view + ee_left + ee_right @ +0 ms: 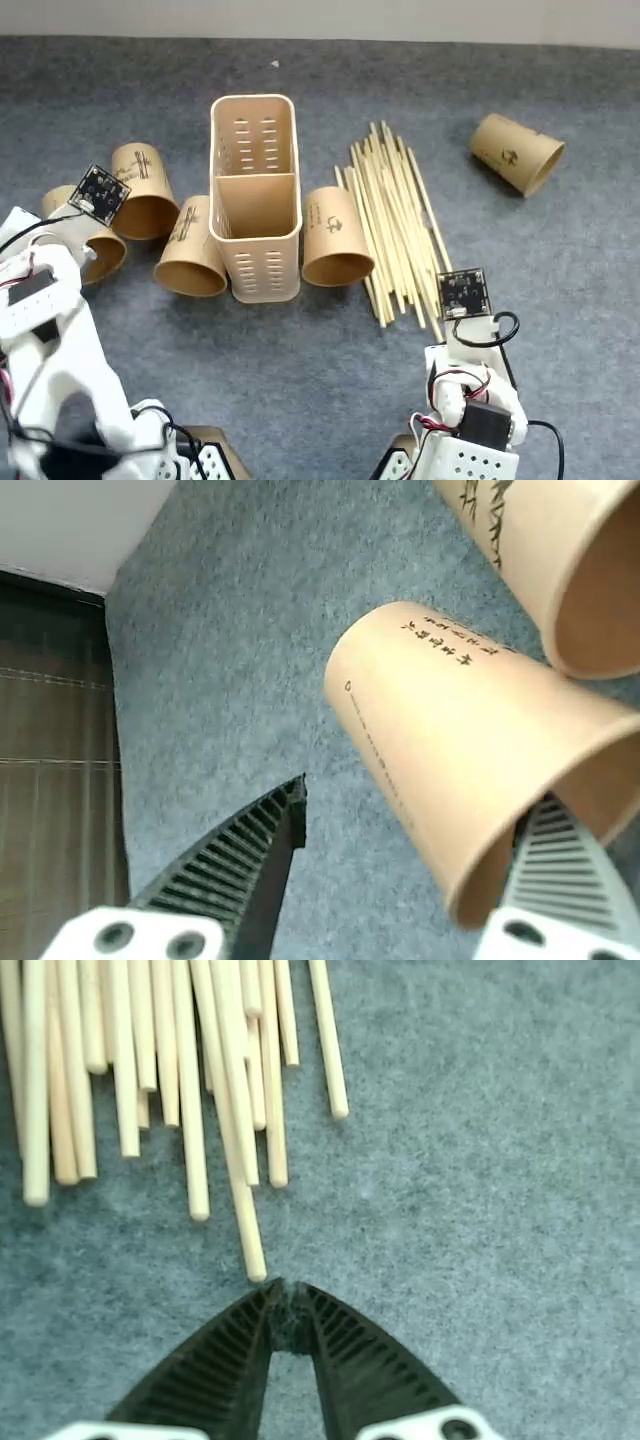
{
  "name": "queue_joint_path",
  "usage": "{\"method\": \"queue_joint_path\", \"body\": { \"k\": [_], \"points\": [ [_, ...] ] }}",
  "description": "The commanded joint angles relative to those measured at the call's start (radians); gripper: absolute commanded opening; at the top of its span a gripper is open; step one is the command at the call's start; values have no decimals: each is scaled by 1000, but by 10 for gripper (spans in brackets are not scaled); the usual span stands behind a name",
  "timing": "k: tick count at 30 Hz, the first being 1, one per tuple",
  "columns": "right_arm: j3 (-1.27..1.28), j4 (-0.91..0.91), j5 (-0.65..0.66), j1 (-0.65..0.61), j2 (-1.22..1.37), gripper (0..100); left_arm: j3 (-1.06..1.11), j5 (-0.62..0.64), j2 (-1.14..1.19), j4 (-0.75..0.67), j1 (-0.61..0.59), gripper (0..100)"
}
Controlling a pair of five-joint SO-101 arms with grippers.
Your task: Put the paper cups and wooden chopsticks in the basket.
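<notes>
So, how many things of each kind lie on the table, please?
Cups: 5
Basket: 1
Chopsticks: 1 pile, too overlapped to count singly
Total: 7, taking the pile as one

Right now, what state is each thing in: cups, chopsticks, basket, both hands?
Basket: upright, empty.
Paper cups: all five on their sides, outside the basket.
Wooden chopsticks: loose pile, lying flat.
Left hand: open at the leftmost cup's mouth.
Right hand: shut, empty.
</notes>
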Motion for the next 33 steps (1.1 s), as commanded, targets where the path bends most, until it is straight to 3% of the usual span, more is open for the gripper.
{"method": "queue_joint_path", "body": {
  "k": [1,6,10,12,16,21,25,29,33],
  "points": [
    [143,-18,8,7,-5,6,-74,-3,153,-109,-7,292],
    [143,-18,8,7,-5,6,-225,118,308,-106,-27,120],
    [143,-18,8,7,-5,6,-255,129,366,-104,-22,0],
    [143,-18,8,7,-5,6,-257,137,357,-61,-15,7],
    [143,-18,8,7,-5,6,-395,273,277,249,-16,5],
    [143,-16,8,8,-5,6,-892,483,183,993,2,5],
    [143,-16,8,10,-5,6,-1415,669,239,1508,122,5],
    [143,-15,8,12,-5,6,-1652,876,317,1516,257,5],
    [143,-15,8,8,-5,6,-1685,1020,371,1511,467,5]
  ]
}}
